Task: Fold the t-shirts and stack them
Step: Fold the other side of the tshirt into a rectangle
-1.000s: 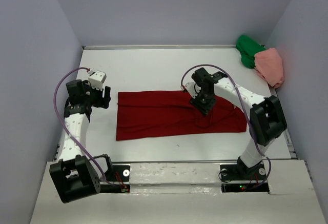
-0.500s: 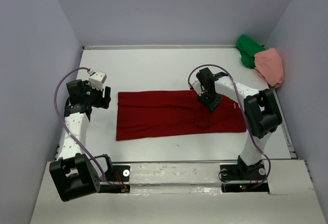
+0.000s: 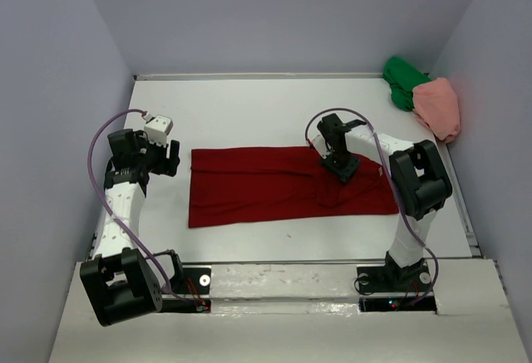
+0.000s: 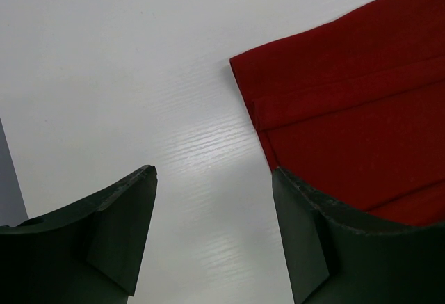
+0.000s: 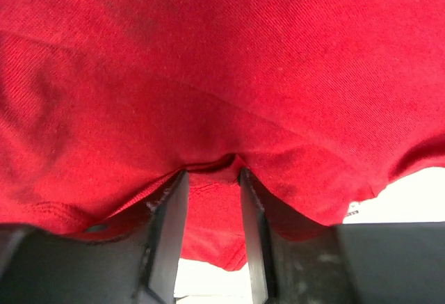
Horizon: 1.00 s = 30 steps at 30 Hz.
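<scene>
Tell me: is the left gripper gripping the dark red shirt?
No, the left gripper stands open above bare table beside the dark red shirt.

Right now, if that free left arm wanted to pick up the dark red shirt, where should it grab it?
Probably the far left corner of the dark red t-shirt, approached from the left over the table. The shirt lies flat, so only its layered edge offers a lip to slide a finger under, and the open left gripper is right beside it.
</scene>
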Each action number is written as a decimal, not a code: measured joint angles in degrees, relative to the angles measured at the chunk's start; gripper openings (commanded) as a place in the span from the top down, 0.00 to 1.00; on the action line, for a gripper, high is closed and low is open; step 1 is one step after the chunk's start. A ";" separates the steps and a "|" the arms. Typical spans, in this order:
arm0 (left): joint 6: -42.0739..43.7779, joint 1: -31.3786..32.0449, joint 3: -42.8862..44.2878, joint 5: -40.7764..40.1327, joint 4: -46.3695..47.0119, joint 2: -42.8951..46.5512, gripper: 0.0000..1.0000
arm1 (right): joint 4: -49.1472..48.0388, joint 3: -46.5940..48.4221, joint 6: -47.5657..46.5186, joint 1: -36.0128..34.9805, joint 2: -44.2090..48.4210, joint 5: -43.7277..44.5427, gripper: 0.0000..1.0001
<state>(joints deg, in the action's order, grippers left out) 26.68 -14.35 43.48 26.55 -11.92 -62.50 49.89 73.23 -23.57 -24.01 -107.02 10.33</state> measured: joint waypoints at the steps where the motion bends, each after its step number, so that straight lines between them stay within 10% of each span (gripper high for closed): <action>1: 0.02 0.00 0.00 0.00 0.00 0.00 0.23 | -0.11 0.00 -0.02 0.07 -0.42 -0.02 0.71; 9: 0.07 0.00 0.00 -0.02 0.00 0.00 0.23 | -0.26 0.00 -0.20 0.44 -1.38 0.02 0.96; 30: 0.07 0.00 0.00 0.57 -0.17 0.02 0.23 | 4.63 -1.09 1.14 0.44 8.02 0.15 1.00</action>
<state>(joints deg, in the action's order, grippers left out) 26.74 -14.35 43.48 27.11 -12.10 -62.48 54.52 72.14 -22.44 -23.57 -99.00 10.48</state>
